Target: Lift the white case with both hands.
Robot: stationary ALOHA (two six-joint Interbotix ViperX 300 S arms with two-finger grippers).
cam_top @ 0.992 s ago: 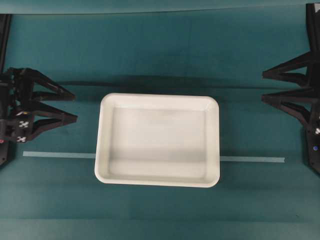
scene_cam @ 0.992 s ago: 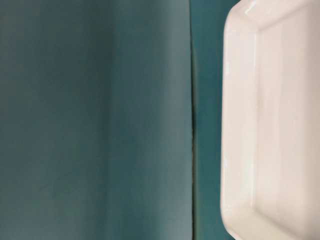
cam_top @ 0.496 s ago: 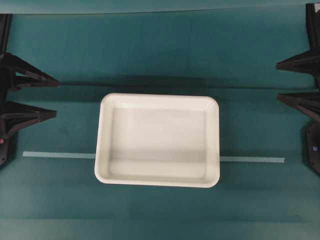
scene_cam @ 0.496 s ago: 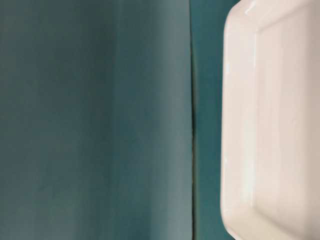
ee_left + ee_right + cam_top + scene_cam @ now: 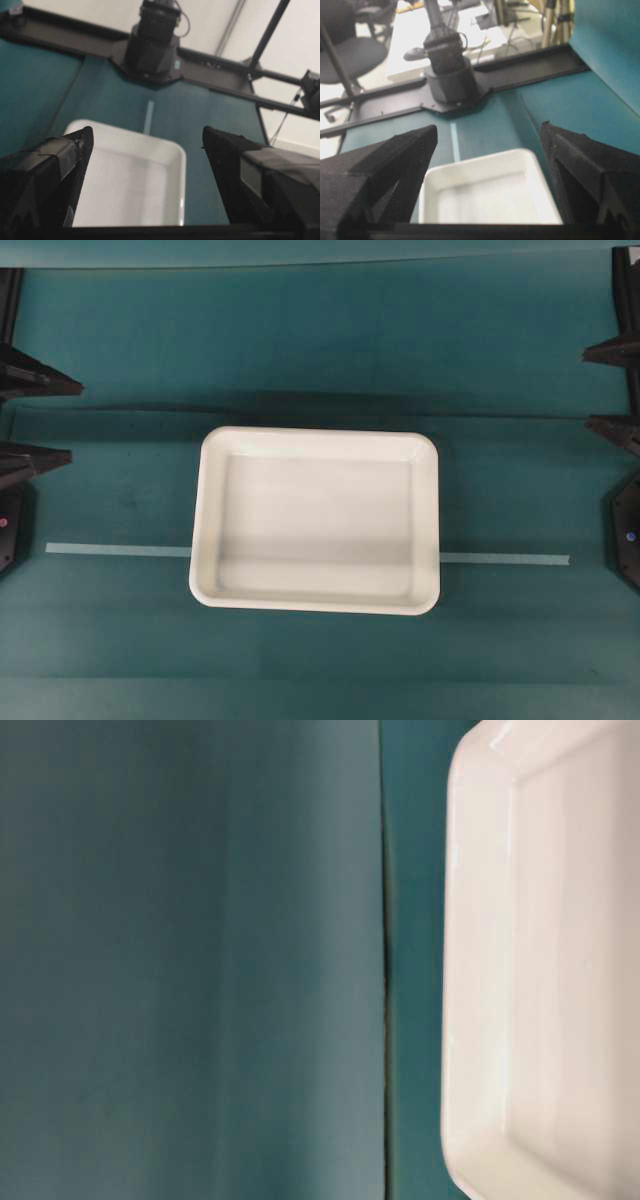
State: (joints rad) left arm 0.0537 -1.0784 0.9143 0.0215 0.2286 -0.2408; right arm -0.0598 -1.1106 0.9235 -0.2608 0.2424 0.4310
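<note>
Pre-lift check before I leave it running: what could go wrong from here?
1. Both the left gripper and right gripper sit open at the table edges, far from the white case; uneven arrival could shove it sideways.
2. The case's rim looks low and glossy, so the fingers may slip.

Left gripper (image 5: 145, 137): matte black, two pointed wedge-shaped fingers (image 5: 65, 165), edges wrapped in black tape.
Right gripper (image 5: 487, 135): black, two triangular fingers (image 5: 395, 155) with a grainy foam-like face.
Arm bases: squat black cylinders on flat black plates, thin cables at the top.
Markings: small coloured dots on the base plates.
</note>
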